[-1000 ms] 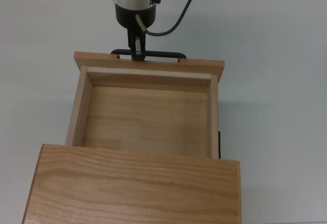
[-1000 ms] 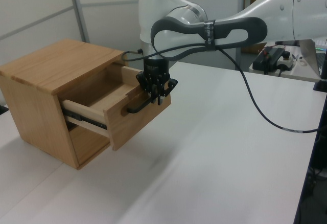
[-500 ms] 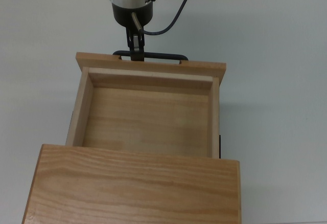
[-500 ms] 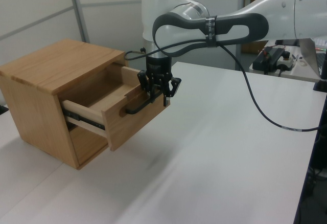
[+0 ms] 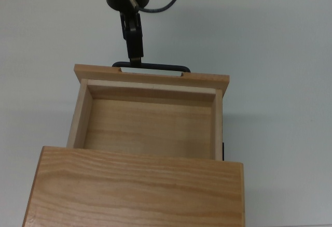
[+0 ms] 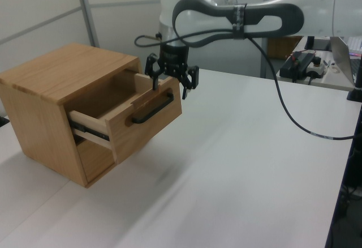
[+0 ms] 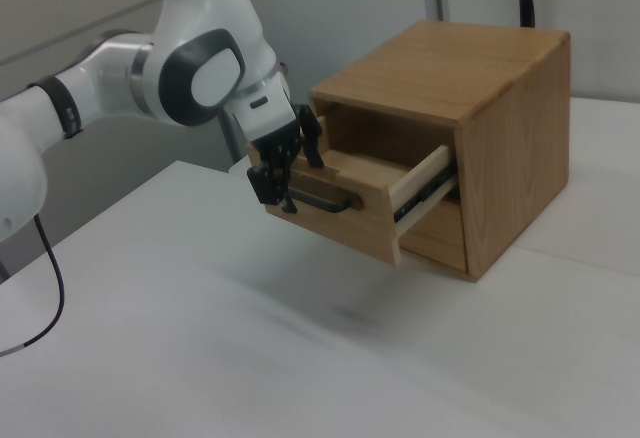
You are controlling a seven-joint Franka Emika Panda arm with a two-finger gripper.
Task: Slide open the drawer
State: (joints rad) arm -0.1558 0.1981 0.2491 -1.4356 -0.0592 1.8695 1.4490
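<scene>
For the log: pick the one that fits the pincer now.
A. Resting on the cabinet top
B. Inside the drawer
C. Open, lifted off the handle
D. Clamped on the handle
C: in the left view the pincer hangs spread above the handle, gripping nothing, while the drawer stands pulled out of the cabinet.

We see drawer [image 5: 150,118] pulled well out of cabinet, light wood tray, thin side walls, inside bare. Wider flat front panel, black curved bar handle [image 5: 151,65] on front. Sits level on dark side rails.
</scene>
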